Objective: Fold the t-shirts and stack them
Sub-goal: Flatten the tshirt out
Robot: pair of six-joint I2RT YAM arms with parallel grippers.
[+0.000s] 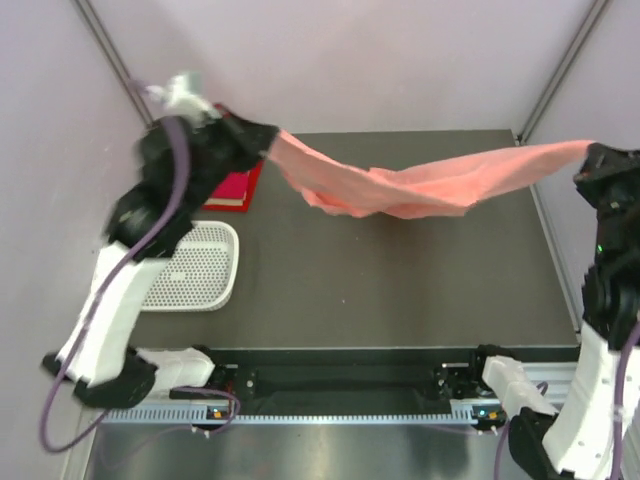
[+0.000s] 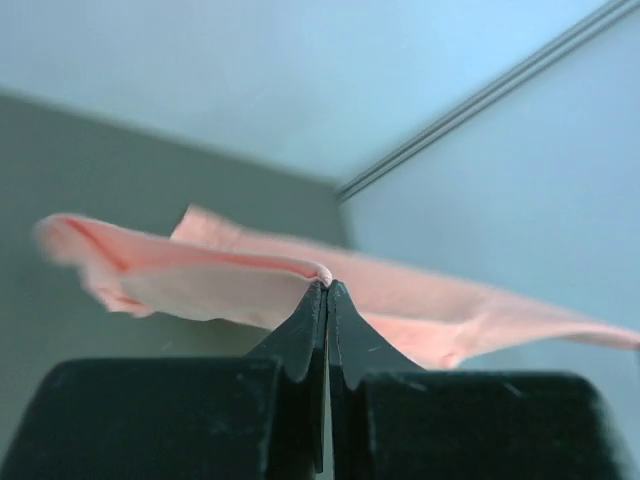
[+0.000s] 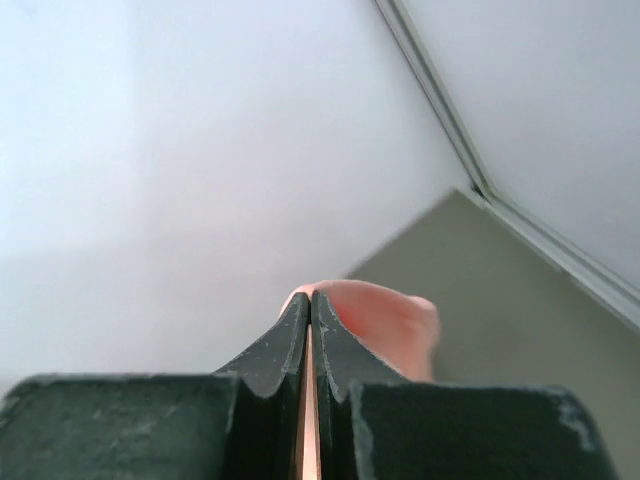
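Observation:
A salmon-pink t-shirt hangs stretched in the air between my two grippers, sagging in the middle above the dark table. My left gripper is shut on its left end at the back left; in the left wrist view the gripper pinches a fold of the shirt. My right gripper is shut on the right end at the far right; in the right wrist view the gripper pinches the pink cloth. A folded crimson t-shirt lies at the back left, partly hidden by the left arm.
A white perforated basket sits on the table's left side in front of the crimson shirt. Pale walls close in behind and on both sides. The arm bases and a rail run along the near edge.

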